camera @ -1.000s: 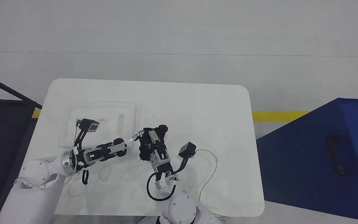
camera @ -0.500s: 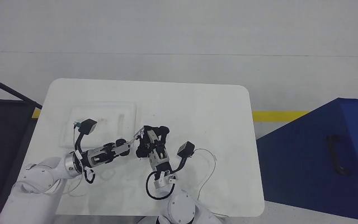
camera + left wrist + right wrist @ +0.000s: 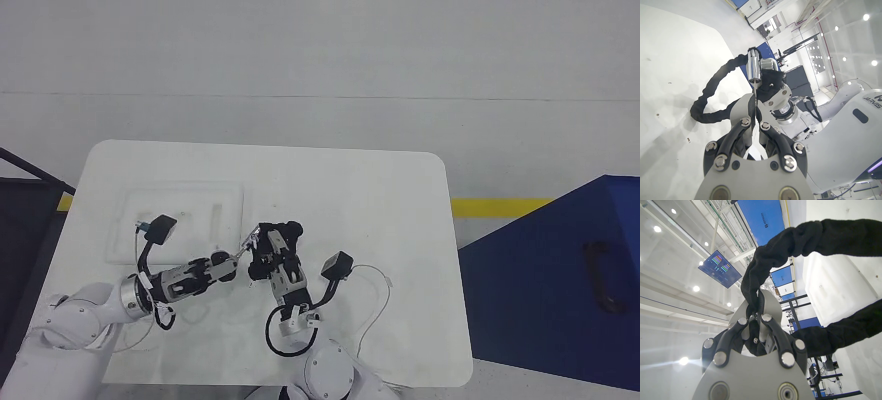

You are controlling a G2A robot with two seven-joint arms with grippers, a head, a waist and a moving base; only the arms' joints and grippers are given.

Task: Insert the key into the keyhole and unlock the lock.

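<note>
Items, over the table (image 3: 380, 200), left of centre: left gripper (image 3: 754, 102), fingers pinched on key (image 3: 754, 90), a thin, stiff, light blade, tip at the barrel end. Next, lock (image 3: 753, 66), likely heavy, slick chrome. Then right gripper (image 3: 756, 306), clamped on the lock's soft black sleeve. Surface smooth, white; tray (image 3: 185, 205) toward left rear corner; bright hall beyond.

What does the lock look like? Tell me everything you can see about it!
The lock is a shiny silver metal cylinder with a ridged silver piece beside it. A long loop in a wrinkly black fabric sleeve curves out from it over the white table. The right gripper is shut on it, holding it up in the air. A thin key, pinched in the left gripper, meets its end face.
</note>
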